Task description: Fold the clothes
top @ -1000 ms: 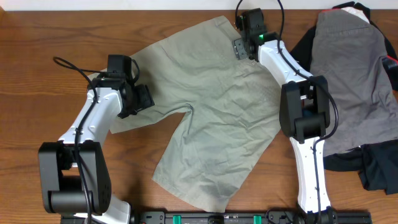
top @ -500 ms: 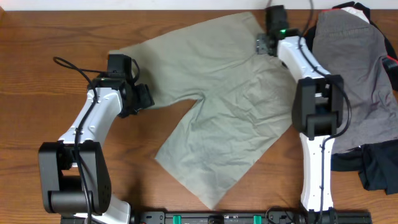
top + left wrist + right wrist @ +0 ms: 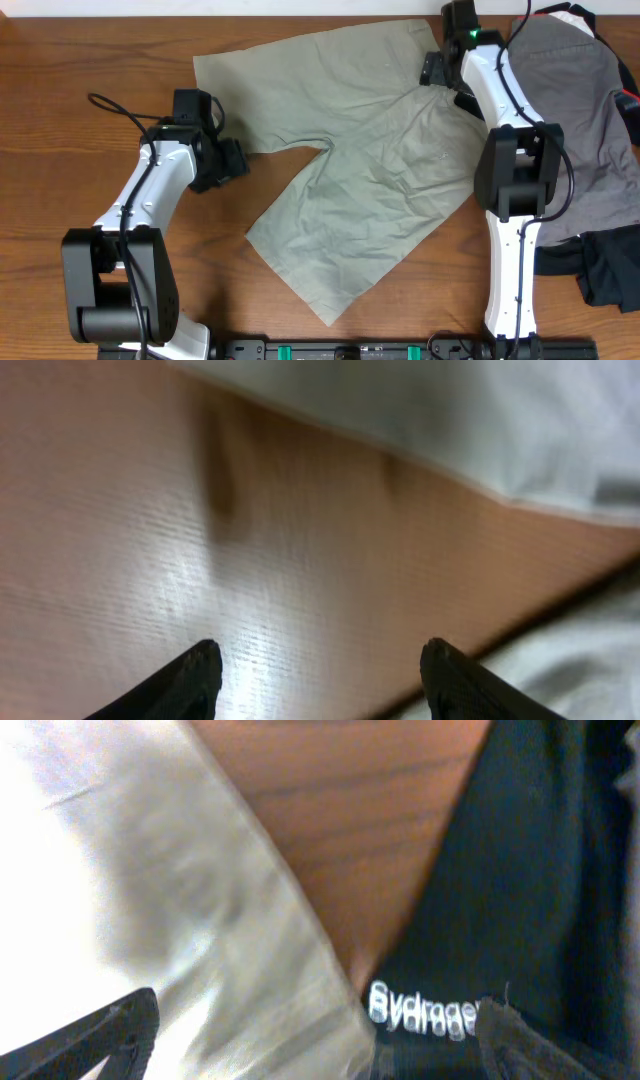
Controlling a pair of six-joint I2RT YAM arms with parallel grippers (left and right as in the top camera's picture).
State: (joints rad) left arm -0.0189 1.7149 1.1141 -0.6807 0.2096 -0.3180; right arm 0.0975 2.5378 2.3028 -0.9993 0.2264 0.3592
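A: Entry one, the tabletop (image 3: 60, 80)?
B: Wood, brown, with visible grain. It is smooth with a soft sheen, and there is a pale glare patch directly beneath the left claw (image 3: 320, 670).
A: The shorts (image 3: 370, 180)?
B: Light khaki woven cloth, matt and creased. A stitched edge lies under the right claw (image 3: 315, 1025).
A: Beside that claw?
B: A black garment (image 3: 540, 870) of dark matt fabric with white printed lettering. Farther from the claw is a grey garment (image 3: 580, 110), also matt cloth.
A: The claws themselves?
B: The fingers (image 3: 195, 675) are black and matt, plastic by the look. The arm shells (image 3: 150, 190) are white and smooth.
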